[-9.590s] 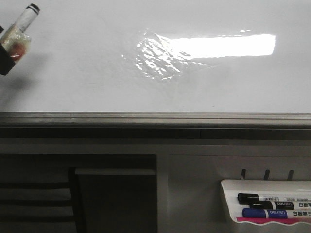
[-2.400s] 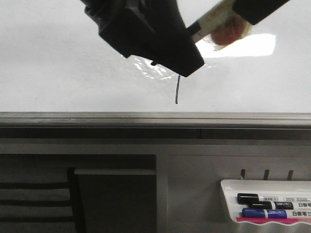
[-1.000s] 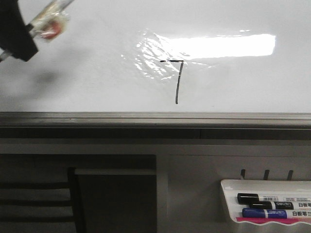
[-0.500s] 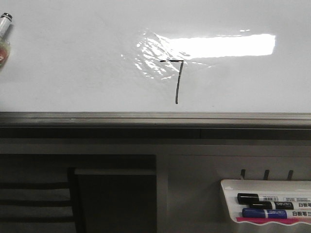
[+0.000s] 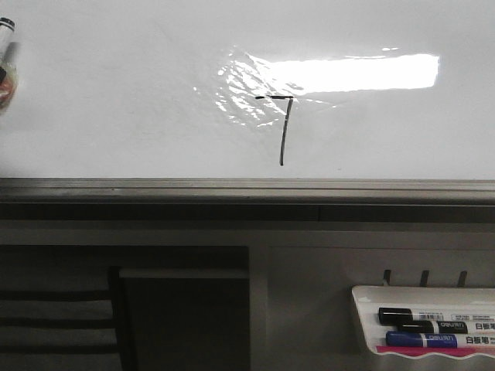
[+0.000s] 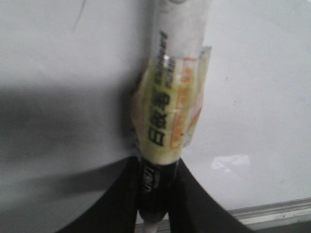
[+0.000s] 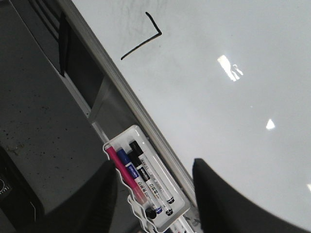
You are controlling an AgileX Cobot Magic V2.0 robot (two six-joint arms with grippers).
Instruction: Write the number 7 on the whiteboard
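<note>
At the far left edge of the whiteboard (image 5: 116,100), well away from the number 7 (image 5: 282,127), the tip of a marker (image 5: 5,31) pokes into the front view. The left wrist view shows this marker (image 6: 170,97) clamped between the left gripper's (image 6: 154,194) dark fingers (image 6: 121,194), its barrel wrapped in yellowish tape and pointing out over the white surface. The number 7 sits near the middle of the whiteboard, its short top stroke lying over the wrinkled film patch (image 5: 244,93) beside the bright light reflection (image 5: 356,73), its stem running down toward the grey edge rail (image 5: 247,187). Below and right of the 7, a white marker tray (image 5: 363,325) holds black, blue and pink markers. The right gripper's (image 7: 155,194) fingers (image 7: 214,194) stand spread apart, holding nothing, above that tray (image 7: 182,206).
</note>
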